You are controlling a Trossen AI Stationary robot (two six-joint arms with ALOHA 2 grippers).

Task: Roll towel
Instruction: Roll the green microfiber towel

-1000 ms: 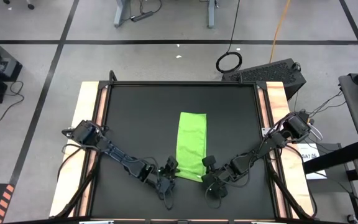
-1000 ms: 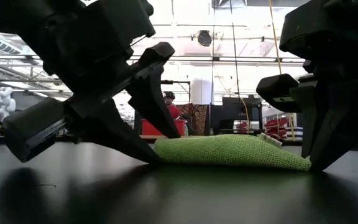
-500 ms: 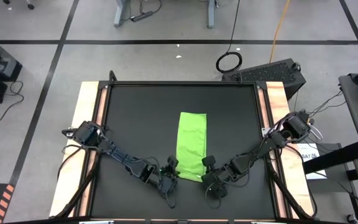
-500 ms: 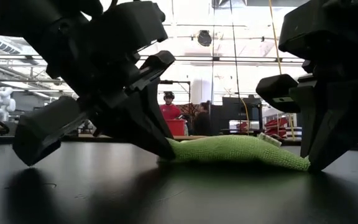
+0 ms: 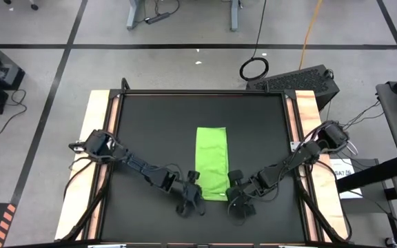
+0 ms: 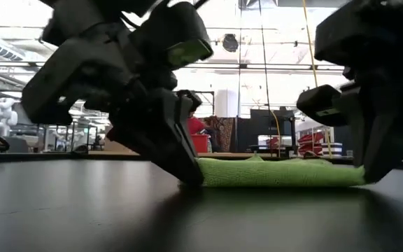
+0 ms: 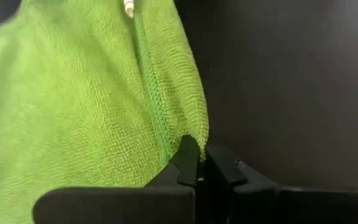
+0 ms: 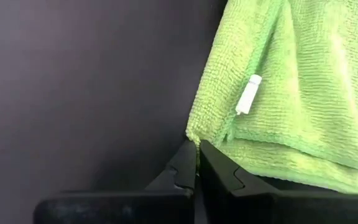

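Since a second before, the left gripper [image 5: 197, 198] had swung in and clenched on the towel's [image 5: 211, 162] near left corner, and the humped cloth had flattened. Its fingertips [image 7: 189, 163] pinched the hemmed corner. At the near right corner, the right gripper [image 5: 230, 195] stayed clamped on the towel's edge beside a small white tag [image 8: 248, 94]. Between the two grippers, the lime-green towel lay as a long strip from mid-table toward the near edge of the black table [image 5: 150, 131]. Beyond stood grey floor, desks and a person in red [image 6: 198, 126].
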